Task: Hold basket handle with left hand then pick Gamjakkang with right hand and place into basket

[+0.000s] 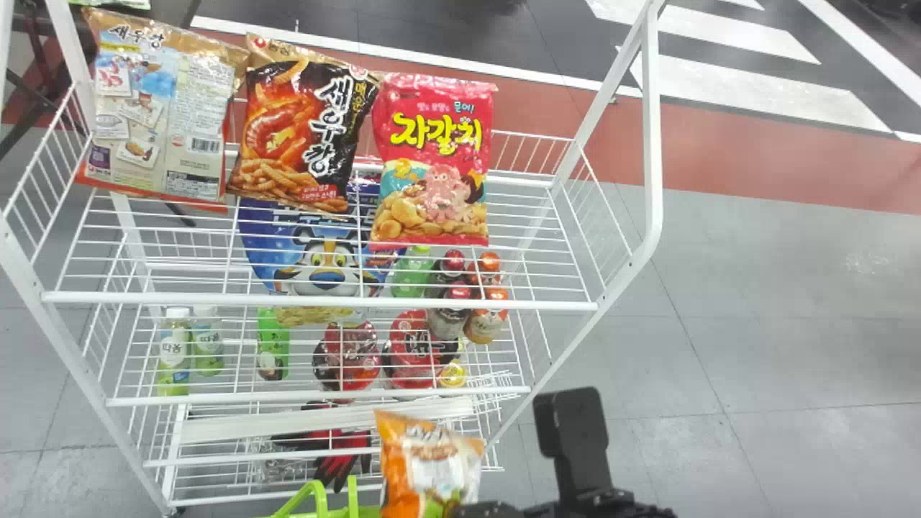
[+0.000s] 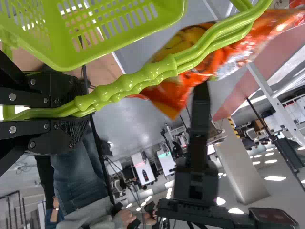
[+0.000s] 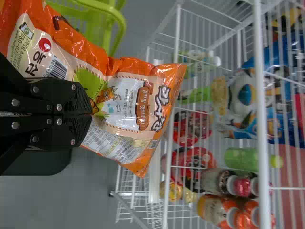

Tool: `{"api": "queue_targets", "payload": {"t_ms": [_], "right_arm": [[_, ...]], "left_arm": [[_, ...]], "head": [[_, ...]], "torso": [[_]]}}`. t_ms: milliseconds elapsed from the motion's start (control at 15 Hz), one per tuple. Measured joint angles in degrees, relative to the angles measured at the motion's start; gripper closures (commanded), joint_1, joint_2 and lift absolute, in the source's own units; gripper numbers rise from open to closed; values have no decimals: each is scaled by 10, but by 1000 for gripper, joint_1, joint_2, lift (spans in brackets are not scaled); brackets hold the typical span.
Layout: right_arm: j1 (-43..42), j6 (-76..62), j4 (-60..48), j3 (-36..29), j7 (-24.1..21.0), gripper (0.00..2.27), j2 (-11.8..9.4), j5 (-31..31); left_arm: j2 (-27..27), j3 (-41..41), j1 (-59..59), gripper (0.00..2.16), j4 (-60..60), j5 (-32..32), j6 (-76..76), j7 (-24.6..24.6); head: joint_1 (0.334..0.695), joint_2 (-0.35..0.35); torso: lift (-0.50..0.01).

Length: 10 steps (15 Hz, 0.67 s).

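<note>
Basket point(image 2: 62, 64): held by its handle point(image 2: 143, 78), pinched between the left gripper point(image 2: 74, 116)'s jaws.
Gamjakkang point(image 1: 432, 464): pinched in the right gripper point(image 1: 489, 510)'s jaws near the basket.
Top shelf point(image 1: 324, 298): carried three snack bags point(image 1: 432, 165).
Lower shelves point(image 1: 316, 396): held bottles point(image 1: 486, 324) and red packs point(image 1: 414, 345).

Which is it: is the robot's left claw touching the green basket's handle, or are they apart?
Touching. The left wrist view shows the left gripper pinching the handle between its two black fingers, one on each side.
</note>
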Motion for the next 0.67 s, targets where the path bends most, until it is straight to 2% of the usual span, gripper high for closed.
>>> {"api": "queue_targets", "payload": {"t_ms": [333, 667], "right_arm": [[10, 35, 24, 53, 13, 2250, -17, 21], [1, 35, 86, 105, 15, 2250, -18, 39]], "left_arm": [[0, 0, 1, 2148, 0, 0, 0, 0], [1, 0, 4, 2148, -3, -1, 1, 1]], "head": [[695, -350], [695, -350]], "torso": [[-18], [-18]]}}
